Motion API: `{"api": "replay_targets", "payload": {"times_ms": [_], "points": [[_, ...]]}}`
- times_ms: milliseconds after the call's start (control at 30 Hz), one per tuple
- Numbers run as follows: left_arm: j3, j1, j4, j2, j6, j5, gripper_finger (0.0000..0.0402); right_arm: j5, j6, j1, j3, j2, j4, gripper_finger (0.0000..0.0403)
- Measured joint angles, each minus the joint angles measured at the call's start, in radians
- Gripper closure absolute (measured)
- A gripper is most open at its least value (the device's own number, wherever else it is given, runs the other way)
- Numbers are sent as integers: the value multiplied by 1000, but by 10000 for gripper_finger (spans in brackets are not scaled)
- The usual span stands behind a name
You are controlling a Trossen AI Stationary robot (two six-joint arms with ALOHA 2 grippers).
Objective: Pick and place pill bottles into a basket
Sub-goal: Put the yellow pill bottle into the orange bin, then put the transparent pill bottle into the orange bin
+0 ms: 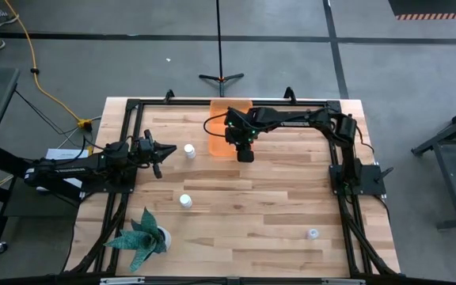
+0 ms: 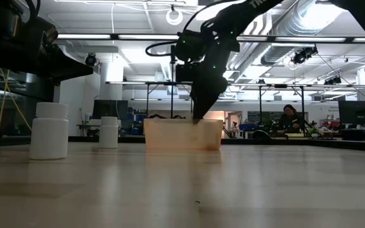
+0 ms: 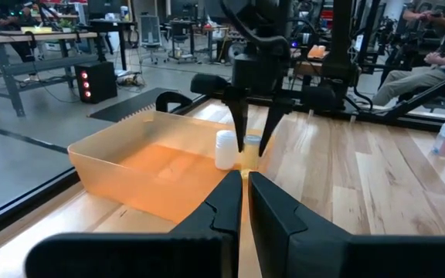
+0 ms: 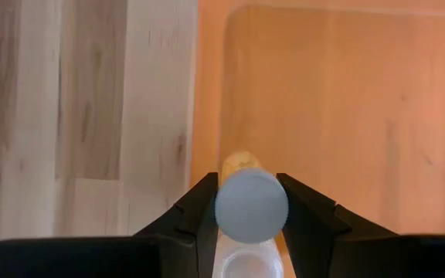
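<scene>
**Q:** How far along were you at that point?

**A:** Not far, as I judged it. Taking the basket as my landmark: it sat at the far edge of the table, a translucent orange bin with low walls, and a white bottle was already in it in my right wrist view. My right gripper hung over its near rim, clenched on one pill bottle, so that one was about to go in but had not been released.

**Q:** And the rest?

**A:** Three were left on the wood. One bottle stood just to the left of the basket. A second bottle stood nearer the front, well apart from the basket. A third bottle lay far off toward the front right corner; I could not tell whether it stood or lay on its side.

**Q:** Your other arm?

**A:** My left gripper waited left of the basket, beyond the nearest loose bottle, its fingers drawn almost together around nothing.

**Q:** How did the held bottle look?

**A:** Small and amber with a round white cap, far smaller than the basket. I saw it cap-on from above, pinched between my two dark fingers, sitting over the line where the basket's wall met the table.

**Q:** Anything else about?

**A:** A green spiky plant at the front left, far from the basket.
</scene>
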Motion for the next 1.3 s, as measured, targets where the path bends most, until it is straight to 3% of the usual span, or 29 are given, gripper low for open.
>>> {"api": "replay_targets", "payload": {"times_ms": [500, 967, 1167, 1300], "points": [[0, 0, 0, 0, 0, -3, 339, -37, 40, -6, 0, 0, -35, 283], [0, 0, 0, 0, 0, -3, 339, 46, 59, -10, 7, -4, -27, 220], [0, 0, -1, 0, 0, -3, 339, 4, 62, -18, 153, -11, -130, 197], [0, 0, -1, 0, 0, -3, 339, -2, 133, -13, 330, -11, -349, 190]]}}
